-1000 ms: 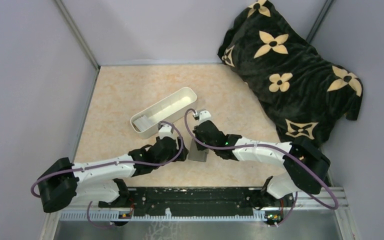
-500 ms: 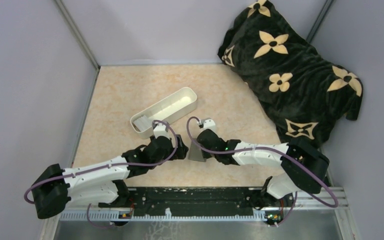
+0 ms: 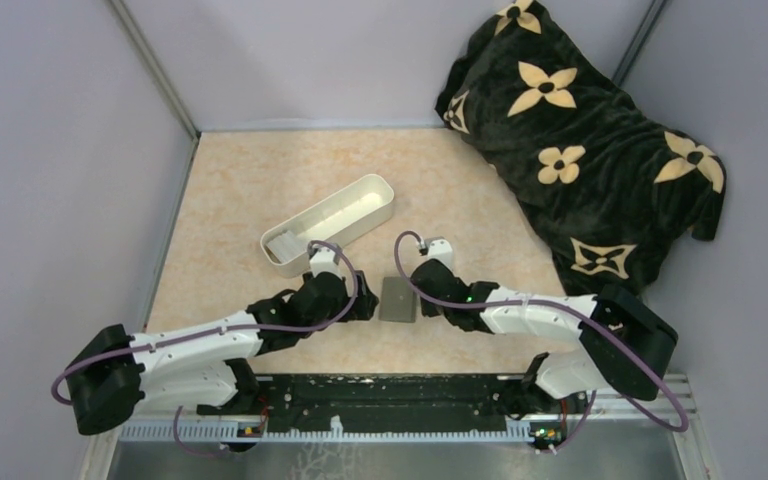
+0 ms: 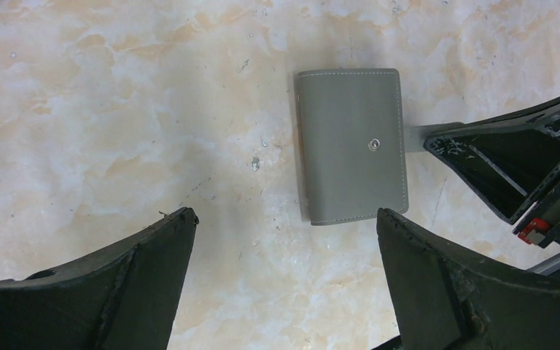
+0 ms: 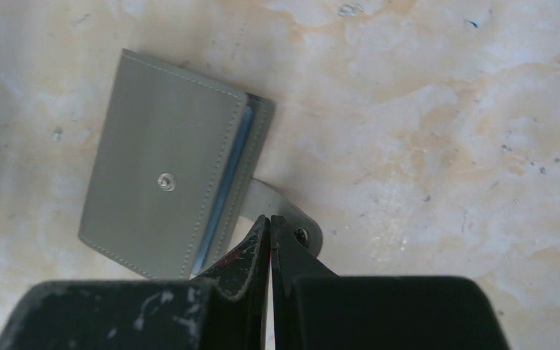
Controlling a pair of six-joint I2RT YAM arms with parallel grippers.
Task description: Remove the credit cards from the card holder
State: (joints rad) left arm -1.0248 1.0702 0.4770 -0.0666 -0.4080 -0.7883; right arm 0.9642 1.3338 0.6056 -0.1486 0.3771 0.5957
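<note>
- The wallet [image 4: 351,146] lies flat on the counter [image 3: 260,190], near the front edge and between the two tools.
- It is folded shut, grey outer face up, with pale stitching round the edge and a small metal stud [image 4: 372,145] near the middle of that face.
- In the right wrist view a thin blue-grey inner edge shows along the wallet's open side, which faces the right tool [image 5: 270,222].
- A short grey strap [image 5: 277,200] with a snap at its rounded end sticks out from under that side and lies on the counter.
- The right tool is closed, its two black fingers pressed together with only a hairline between them.
- Its tips sit right at the strap, just beside the wallet's edge; I cannot tell whether the strap is pinched between them or only lies beneath them.
- The left tool [image 4: 286,219] is spread wide and holds nothing.
- Its fingers [image 4: 153,255] stand well apart, just short of the wallet's other side, with bare counter between them.
- Neither left finger touches the wallet.
- A long white tray [image 3: 355,225] lies at an angle on the counter, behind the left tool and apart from the wallet.
- A black blanket [image 3: 585,140] with cream flower shapes is heaped at the far right corner, well away from the wallet.
</note>
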